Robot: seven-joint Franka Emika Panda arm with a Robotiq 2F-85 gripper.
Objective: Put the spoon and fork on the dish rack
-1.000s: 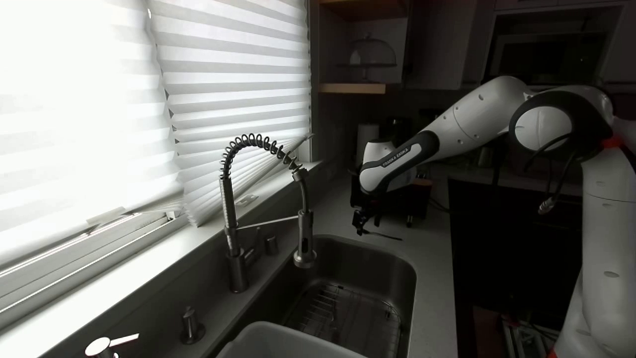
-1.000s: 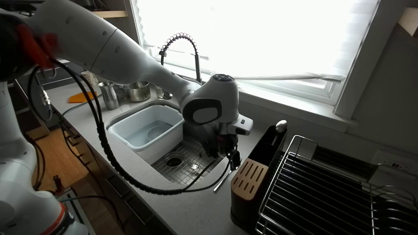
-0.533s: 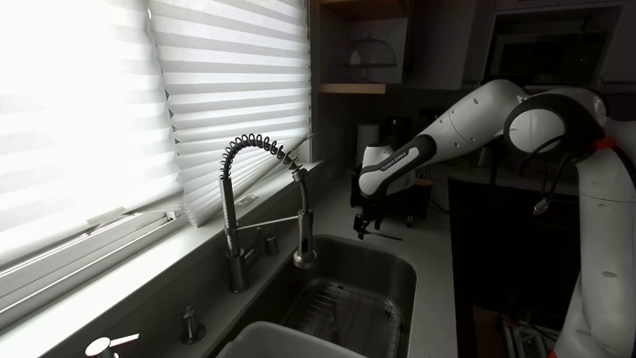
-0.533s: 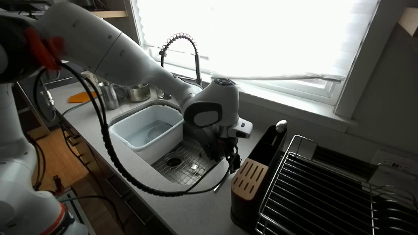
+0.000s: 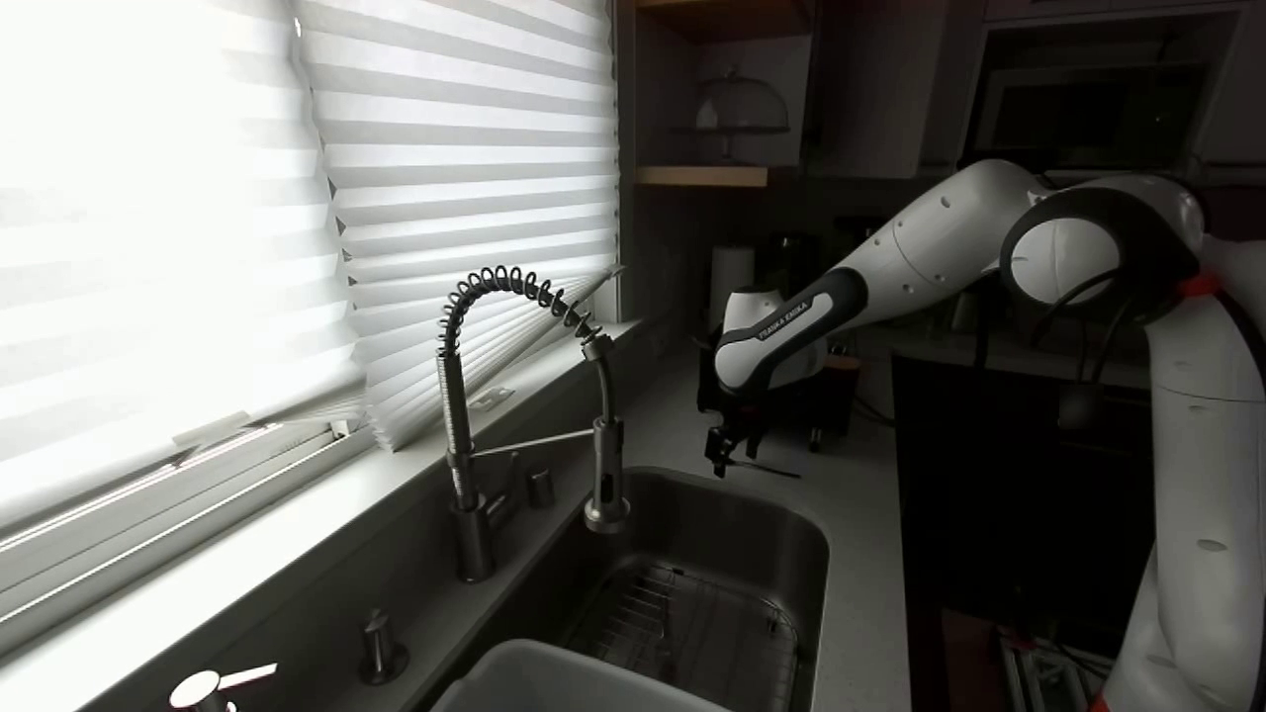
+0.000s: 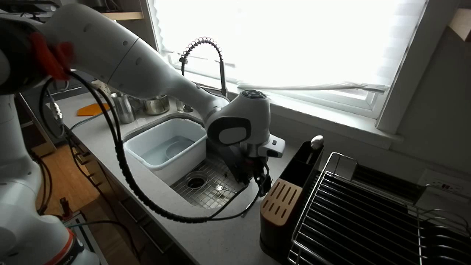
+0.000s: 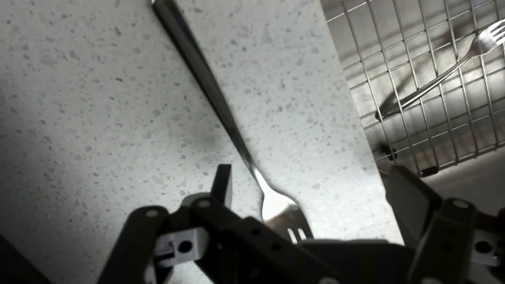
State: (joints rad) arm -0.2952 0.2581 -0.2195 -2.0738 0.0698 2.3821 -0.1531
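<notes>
A silver fork (image 7: 278, 203) lies flat on the speckled counter, its tines partly hidden by my gripper in the wrist view. Its handle also shows in both exterior views (image 5: 767, 469) (image 6: 246, 212). My gripper (image 7: 311, 169) is open and empty, low over the counter, with the fork's neck and head between its fingers, nearer the finger at picture left. It also shows in both exterior views (image 5: 737, 460) (image 6: 262, 184). The black dish rack (image 6: 362, 217) with wire rails stands beside it. A spoon (image 6: 317, 142) stands head up in the rack-side black utensil holder (image 6: 274, 235).
A second fork (image 7: 434, 81) lies on the wire grid in the steel sink (image 5: 781, 524). A white tub (image 6: 184, 162) of water sits in the sink. The spring faucet (image 5: 605, 475) rises behind it. The utensil holder's slotted wooden top (image 6: 281, 202) is very close to my gripper.
My gripper has come down a little toward the counter and the fork, mostly in the first half second. The fork, rack and spoon have not moved.
</notes>
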